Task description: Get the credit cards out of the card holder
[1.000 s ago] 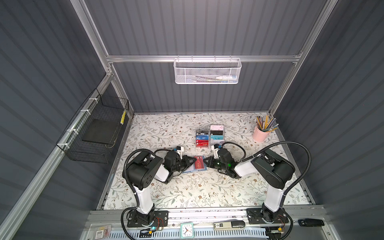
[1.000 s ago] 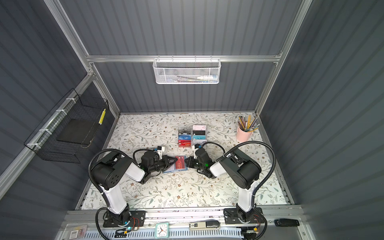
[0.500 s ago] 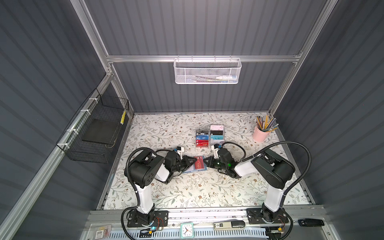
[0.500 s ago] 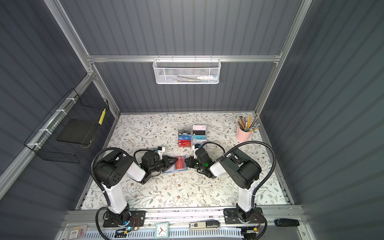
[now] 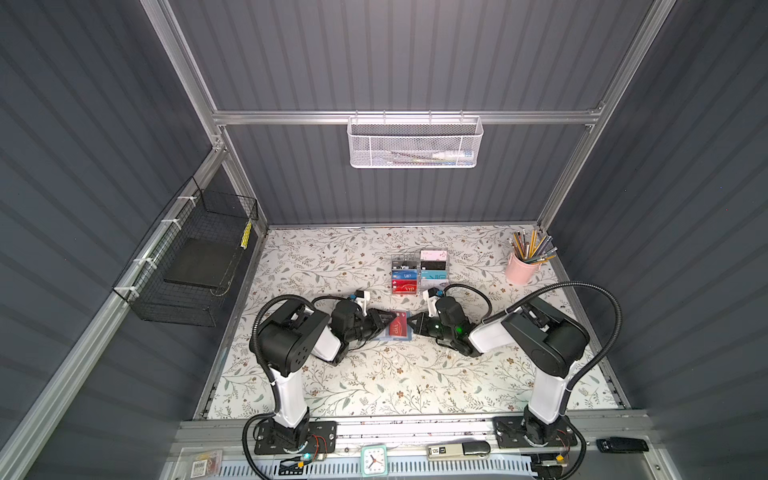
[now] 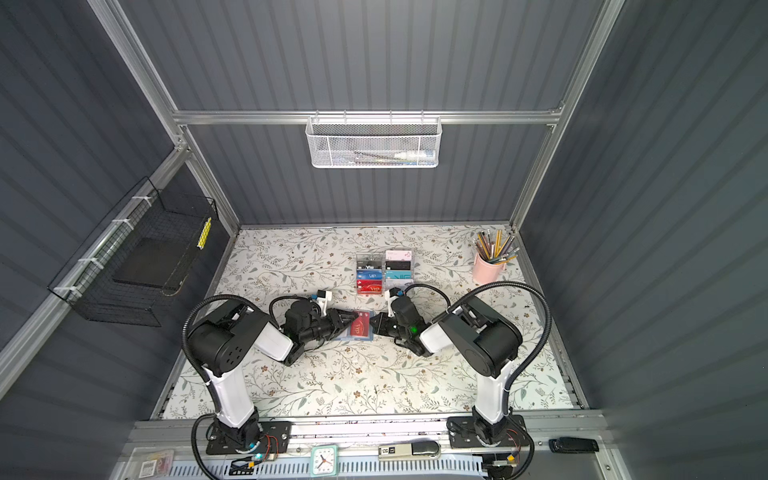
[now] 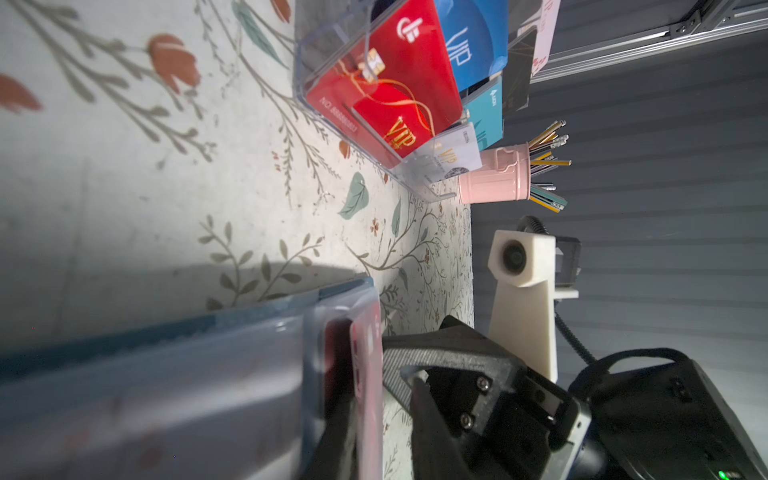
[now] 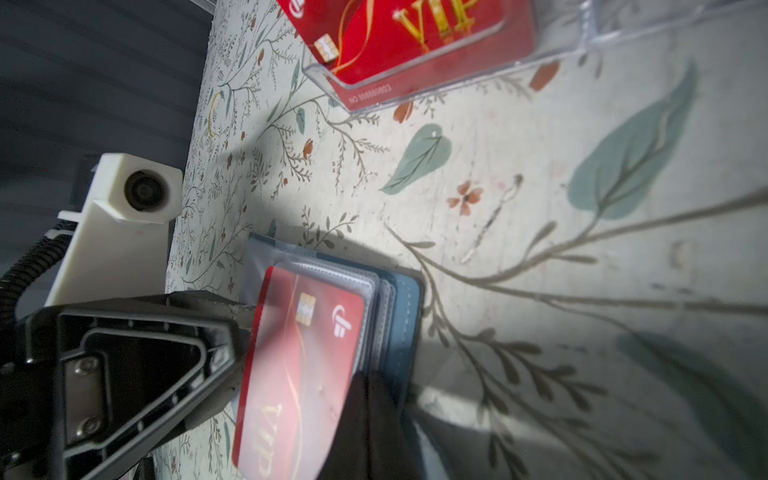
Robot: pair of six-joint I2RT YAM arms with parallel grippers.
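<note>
Counted: two arms. One card holder (image 5: 394, 331) (image 6: 356, 331), slate-blue, open and flat at the middle of the worktop (image 5: 374, 386), just in front of one clear rack (image 5: 419, 272). One red card (image 8: 299, 365) showing at the holder's top clear sleeve, with further sleeves stacked beneath. Seven cards made out in the rack, in two columns, a red one nearest the holder. Also one pink cup of pencils (image 5: 521, 270) at the far right corner, one white mesh basket (image 5: 413, 145) on the back rail, one black wire basket (image 5: 191, 266) on the left wall, and one small clock (image 5: 373, 459) on the front rail.

Worktop covered in a pale floral pattern. Enclosed by dark grey ribbed walls on an aluminium frame.

Left gripper (image 5: 390, 319) (image 6: 352, 320): over the middle of the holder, one finger (image 8: 199, 345) touching the edge of the red card's sleeve in the right wrist view. Jaws part open; not possible to tell any grip on the card.

Right gripper (image 5: 412, 324) (image 6: 373, 323): at the holder's right edge, jaws pressed together, a dark fingertip (image 8: 370, 419) overlapping the sleeves near a corner. Pinch on anything not determinable.
</note>
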